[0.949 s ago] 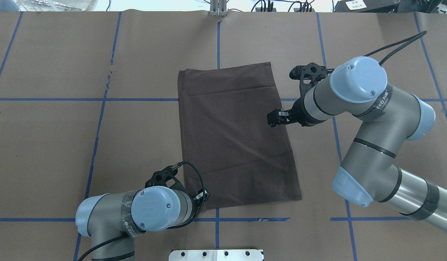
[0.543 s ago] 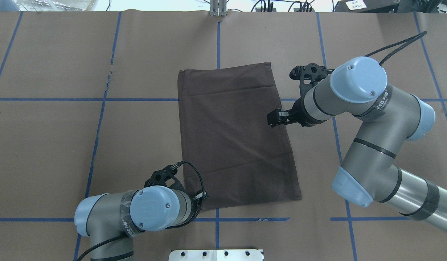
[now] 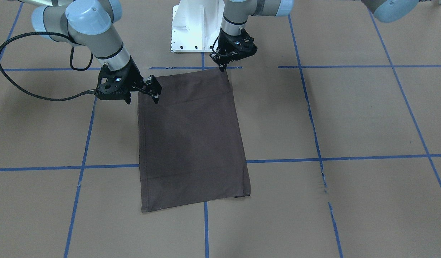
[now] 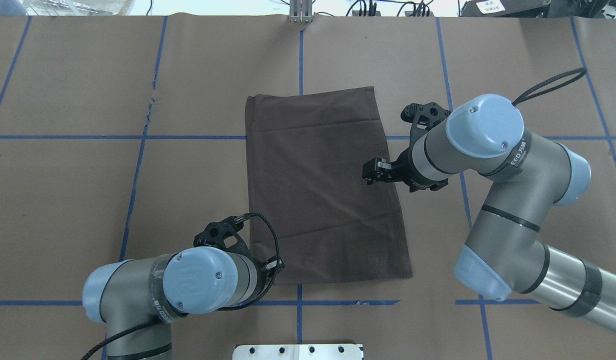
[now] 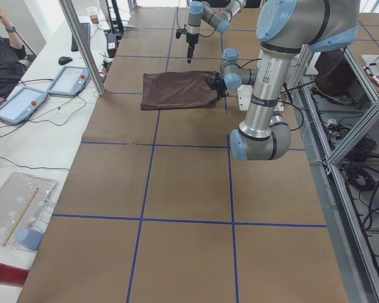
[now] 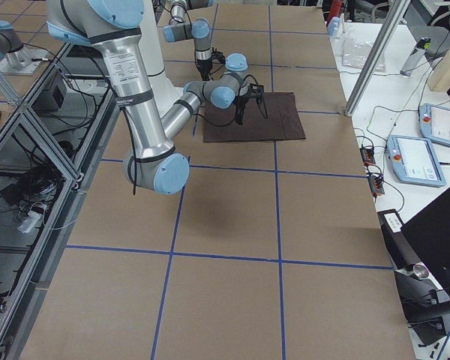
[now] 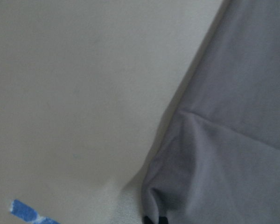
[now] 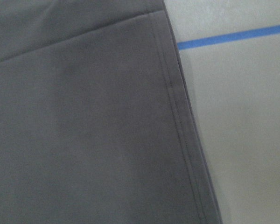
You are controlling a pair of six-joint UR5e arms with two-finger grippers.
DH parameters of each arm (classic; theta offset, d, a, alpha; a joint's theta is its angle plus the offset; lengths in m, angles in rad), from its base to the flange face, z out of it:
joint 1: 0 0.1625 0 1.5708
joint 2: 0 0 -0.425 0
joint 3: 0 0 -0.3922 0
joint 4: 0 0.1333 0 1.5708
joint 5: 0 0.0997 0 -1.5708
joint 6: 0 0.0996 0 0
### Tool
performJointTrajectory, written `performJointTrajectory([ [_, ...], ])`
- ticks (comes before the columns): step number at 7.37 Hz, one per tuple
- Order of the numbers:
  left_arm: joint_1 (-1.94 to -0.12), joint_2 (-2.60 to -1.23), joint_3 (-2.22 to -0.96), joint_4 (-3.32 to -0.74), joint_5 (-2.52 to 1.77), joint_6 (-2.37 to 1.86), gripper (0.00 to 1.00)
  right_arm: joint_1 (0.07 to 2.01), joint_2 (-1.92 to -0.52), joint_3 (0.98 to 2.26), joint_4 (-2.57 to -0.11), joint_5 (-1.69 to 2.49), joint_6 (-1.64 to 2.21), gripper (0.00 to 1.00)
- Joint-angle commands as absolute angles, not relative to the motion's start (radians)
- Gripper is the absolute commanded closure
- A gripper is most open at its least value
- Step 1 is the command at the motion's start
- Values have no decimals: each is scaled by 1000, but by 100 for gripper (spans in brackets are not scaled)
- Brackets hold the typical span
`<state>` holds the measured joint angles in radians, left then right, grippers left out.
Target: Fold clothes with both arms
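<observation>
Now the left end effector [image 3: 222, 66] is clamped on the T-shirt [image 4: 323, 190] at its corner. Right end effector [image 4: 372, 170] hovers over the side hem, parted, holding nothing.

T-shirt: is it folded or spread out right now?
Folded. The T-shirt lies as a flat narrow rectangle, no sleeves or collar showing, with fold creases across it.

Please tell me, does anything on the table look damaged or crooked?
Yes. The brown paper cover has a small tear along a blue tape line, on the robot's left. The folded T-shirt lies slightly askew to the tape lines.
</observation>
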<state>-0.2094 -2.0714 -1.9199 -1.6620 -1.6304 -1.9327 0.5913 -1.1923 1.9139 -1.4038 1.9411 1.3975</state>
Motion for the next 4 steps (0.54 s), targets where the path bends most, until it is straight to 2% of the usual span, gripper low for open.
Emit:
performJointTrajectory([
  [1,-213,-2071,-1928,-1654,-1632,-1905,100,479,-1244,1960,-1404,1893,1650,0],
  [4,-216,-2069,-1922,-1654,-1632,-1904,100,281,-1272,1962,-1414,1657,1906,0],
])
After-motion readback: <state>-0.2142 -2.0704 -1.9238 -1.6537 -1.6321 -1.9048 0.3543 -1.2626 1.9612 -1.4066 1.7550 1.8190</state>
